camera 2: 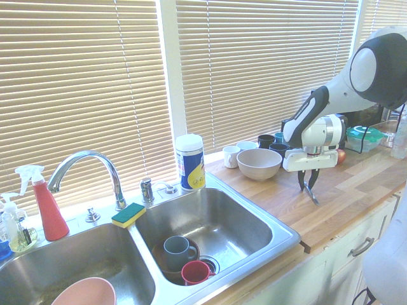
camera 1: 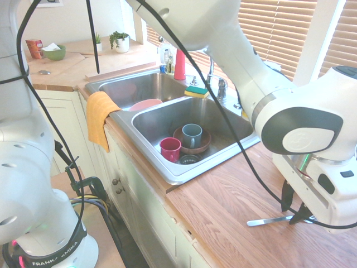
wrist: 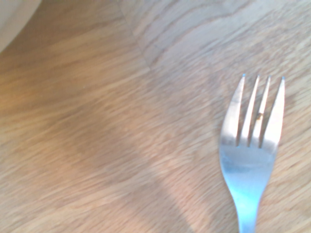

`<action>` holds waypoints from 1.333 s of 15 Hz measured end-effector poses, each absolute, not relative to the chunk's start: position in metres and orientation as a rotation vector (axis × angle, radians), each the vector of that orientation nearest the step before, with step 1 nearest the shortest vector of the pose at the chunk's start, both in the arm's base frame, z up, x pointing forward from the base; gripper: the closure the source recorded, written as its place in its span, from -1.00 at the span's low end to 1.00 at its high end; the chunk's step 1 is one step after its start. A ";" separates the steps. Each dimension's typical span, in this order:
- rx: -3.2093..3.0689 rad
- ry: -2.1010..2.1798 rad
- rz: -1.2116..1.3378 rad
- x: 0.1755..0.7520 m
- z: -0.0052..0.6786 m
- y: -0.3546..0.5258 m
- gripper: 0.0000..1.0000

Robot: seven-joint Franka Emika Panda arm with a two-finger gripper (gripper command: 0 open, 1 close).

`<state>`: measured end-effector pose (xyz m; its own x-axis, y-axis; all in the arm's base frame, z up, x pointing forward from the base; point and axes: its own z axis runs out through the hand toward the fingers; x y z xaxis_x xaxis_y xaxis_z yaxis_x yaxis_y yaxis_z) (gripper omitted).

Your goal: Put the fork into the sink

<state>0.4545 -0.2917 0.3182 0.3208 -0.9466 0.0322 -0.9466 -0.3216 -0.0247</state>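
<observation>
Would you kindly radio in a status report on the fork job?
Fingers down around the fork, closing. Fork flat on the counter. Sink holds cups; nothing blocking the way.

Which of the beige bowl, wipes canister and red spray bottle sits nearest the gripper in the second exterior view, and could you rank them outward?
From the gripper:
1. Beige bowl, on the counter beside it.
2. Wipes canister, behind the sink.
3. Red spray bottle, far side of the faucet.

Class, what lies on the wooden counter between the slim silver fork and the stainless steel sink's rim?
Nothing: in the first exterior view, only bare wooden counter separates the fork from the sink.
</observation>
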 end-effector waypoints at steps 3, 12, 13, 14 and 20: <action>-2.543 1.833 -0.066 0.455 0.318 -0.292 1.00; -2.530 1.729 -0.250 0.459 0.418 -0.265 1.00; -2.541 1.677 -0.291 0.463 0.447 -0.242 1.00; -2.560 1.619 -0.316 0.468 0.469 -0.212 1.00; -2.794 1.214 -0.236 0.523 0.435 -0.016 1.00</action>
